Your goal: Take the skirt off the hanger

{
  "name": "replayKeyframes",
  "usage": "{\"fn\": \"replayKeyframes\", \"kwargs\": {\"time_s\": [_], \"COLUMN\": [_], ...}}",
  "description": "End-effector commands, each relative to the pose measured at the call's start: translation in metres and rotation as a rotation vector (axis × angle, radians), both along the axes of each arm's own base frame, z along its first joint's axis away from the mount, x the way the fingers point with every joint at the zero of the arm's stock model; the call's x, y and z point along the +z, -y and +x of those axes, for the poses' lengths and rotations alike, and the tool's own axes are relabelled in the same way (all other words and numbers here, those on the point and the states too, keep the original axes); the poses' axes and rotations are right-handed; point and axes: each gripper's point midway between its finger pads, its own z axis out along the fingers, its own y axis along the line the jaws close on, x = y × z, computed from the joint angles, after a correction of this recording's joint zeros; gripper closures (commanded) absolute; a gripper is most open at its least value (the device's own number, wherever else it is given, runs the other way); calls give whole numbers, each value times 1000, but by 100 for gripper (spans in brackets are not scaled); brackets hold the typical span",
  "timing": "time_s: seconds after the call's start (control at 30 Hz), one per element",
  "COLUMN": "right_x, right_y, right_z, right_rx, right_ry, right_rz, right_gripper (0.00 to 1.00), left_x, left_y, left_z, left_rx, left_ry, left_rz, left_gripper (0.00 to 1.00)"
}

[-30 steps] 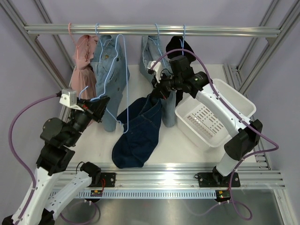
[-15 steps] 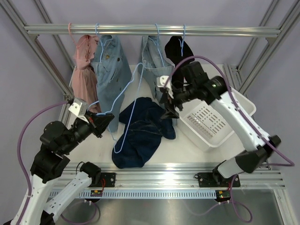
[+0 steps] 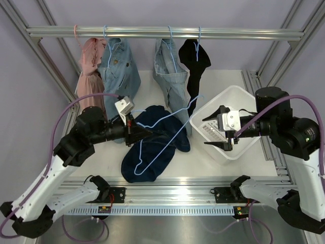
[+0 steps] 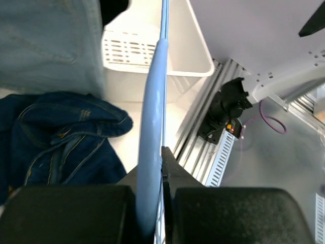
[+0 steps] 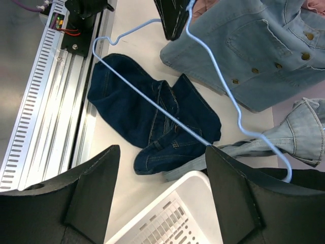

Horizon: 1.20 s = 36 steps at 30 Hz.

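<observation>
The dark navy denim skirt lies crumpled on the white table, off the light-blue wire hanger. We see the left claw clamped tight on that hanger's wire, right at the skirt's upper left edge. From there the hanger slants across above the cloth, one shoulder corner reaching toward the white slotted plastic basket. We cannot tell whether the wire touches the fabric anywhere, but no part of the skirt hangs from it.

The right claw hovers over the basket with its fingers spread wide and nothing between them, off to the skirt's right and clear of it. Its wrist camera looks down past both fingers at the skirt and the hanger crossing it.

Behind, a pale denim jacket, a pink garment and a black garment hang from the aluminium rail.
</observation>
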Motion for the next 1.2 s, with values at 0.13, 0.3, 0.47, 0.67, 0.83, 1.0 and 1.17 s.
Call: {"fn": "replayKeyframes", "kwargs": {"time_s": [0.13, 0.3, 0.47, 0.67, 0.83, 1.0, 1.17], "right_x": [-4, -6, -24, -56, -60, -57, -60], "right_y": [-12, -17, -17, -22, -22, -22, -18], "right_z": [15, 23, 23, 24, 20, 19, 17], "right_rx": [-4, -15, -17, 5, 25, 18, -3], "right_ry": [-98, -120, -176, -285, -293, -289, -293], "right_rz": [-2, -9, -42, -89, -89, -79, -60], "right_gripper": [25, 26, 26, 39, 81, 100, 100], "left_x": [32, 36, 38, 42, 41, 34, 38], "left_y": [54, 77, 90, 98, 101, 103, 93], "left_z": [-13, -20, -20, -20, -15, -13, -16], "left_rx": [-172, -225, -251, -259, -243, -233, -191], "left_ry": [92, 111, 122, 131, 140, 139, 160], "left_rz": [46, 89, 101, 91, 92, 75, 2], "left_gripper": [100, 100, 100, 100, 100, 90, 50]}}
